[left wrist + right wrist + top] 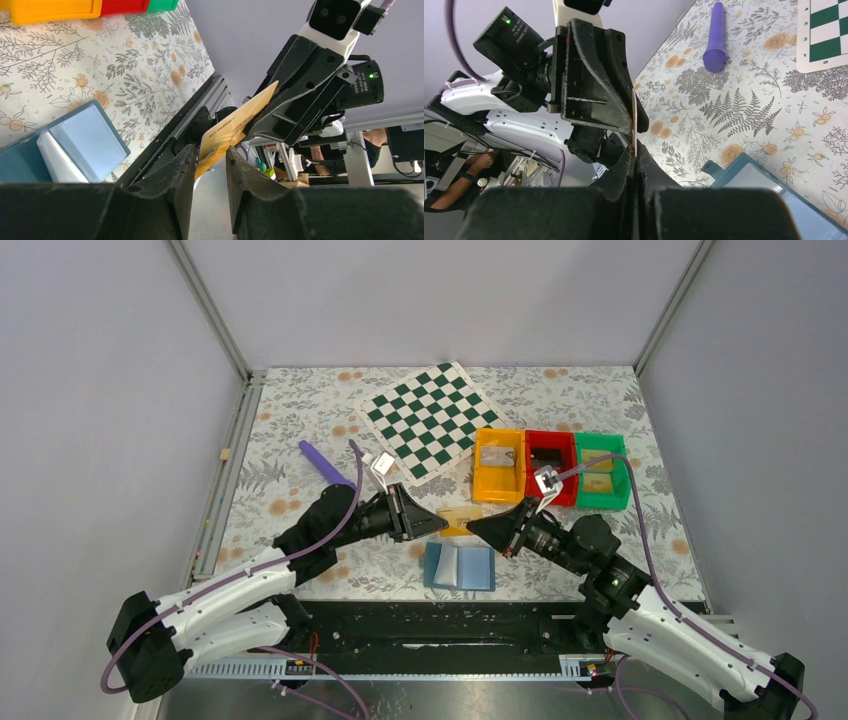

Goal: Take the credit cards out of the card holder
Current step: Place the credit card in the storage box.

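The blue card holder [460, 566] lies open on the table with its pale inner panel up; it also shows in the left wrist view [75, 145] and the right wrist view [764, 200]. A yellow-gold credit card [460, 518] hangs in the air above it between the two grippers. My right gripper [636, 150] is shut on one end of the card, seen edge-on [634, 120]. My left gripper [210, 150] is open, its fingers on either side of the card's other end [239, 127] with a gap showing.
A yellow bin [498, 480], a red bin [549, 480] and a green bin [601, 495] stand at the right, with card-like items inside. A green-white chequered board [430, 420] lies behind. A purple stick [322, 461] lies at the left.
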